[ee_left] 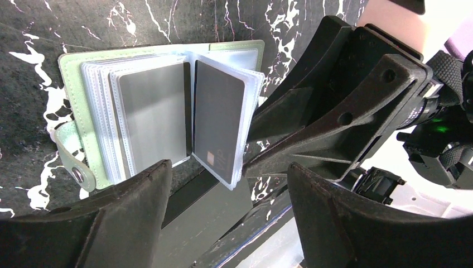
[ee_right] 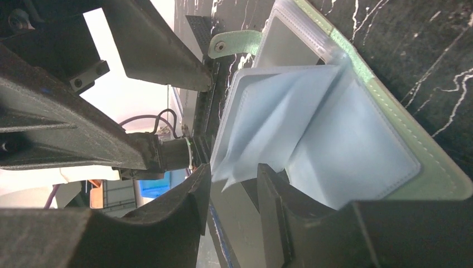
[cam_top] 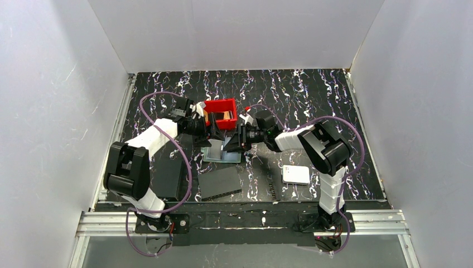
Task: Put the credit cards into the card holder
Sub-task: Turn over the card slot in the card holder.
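The card holder (cam_top: 222,154) lies open at table centre, just near of the red bin (cam_top: 221,103). The left gripper (ee_left: 228,178) is released, jaws wide above it. The right gripper (ee_right: 233,173) is closing, jaws partly apart around one pocket leaf (ee_right: 268,123).

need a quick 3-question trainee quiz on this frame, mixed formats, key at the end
1. Where does the red bin stand?
A) just beyond the card holder, deeper on the table
B) at the near edge, beside the white box
C) held up in the right gripper
2. True or false: the card holder lies shut.
3. Fill in: the left gripper hangs over the card holder with its jaws ___ and nothing between them.

Key: 1 A. 2 False: it lies open, with its clear pocket leaves fanned up. 3 open.
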Robot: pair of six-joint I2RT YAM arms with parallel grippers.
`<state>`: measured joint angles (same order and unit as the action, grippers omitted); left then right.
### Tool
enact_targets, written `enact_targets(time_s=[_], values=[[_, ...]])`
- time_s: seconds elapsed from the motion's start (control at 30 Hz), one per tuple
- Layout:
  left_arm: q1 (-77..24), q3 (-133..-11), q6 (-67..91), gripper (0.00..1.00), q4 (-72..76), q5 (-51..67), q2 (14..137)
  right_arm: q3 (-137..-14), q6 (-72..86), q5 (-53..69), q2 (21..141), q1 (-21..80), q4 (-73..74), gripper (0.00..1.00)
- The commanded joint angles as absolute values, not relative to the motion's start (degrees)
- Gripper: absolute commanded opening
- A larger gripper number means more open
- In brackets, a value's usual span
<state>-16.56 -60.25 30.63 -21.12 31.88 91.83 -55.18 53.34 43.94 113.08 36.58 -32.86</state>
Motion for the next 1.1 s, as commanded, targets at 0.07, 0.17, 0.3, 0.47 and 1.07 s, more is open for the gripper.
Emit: enact_targets(time_s=[0.07,0.17,0.3,0.47,1.07], values=[[-16.45,-59.66,29.19,0.72,-21.58,31.55,92.21,-57.3,52.84,43.72,113.37,36.91,-34.22,0.4],[-16.49,-59.01,29.75,0.71,-20.63,32.93,93.73,-57.64,51.57,42.8,114.02,36.91,-32.37,0.37],[-16.59,-57.62,31.8,0.64,-17.53,35.24,94.81,-57.87,49.94,42.13,114.26,36.91,-30.06,0.37],[-16.54,-57.39,31.76,0.61,-17.27,34.85,94.56,-58.52,48.59,41.37,113.99,36.95,-28.23,0.29],[-18.42,-63.06,23.64,0.58,-29.22,21.99,95.9,-61.61,48.35,41.02,116.48,38.95,-27.05,0.03]])
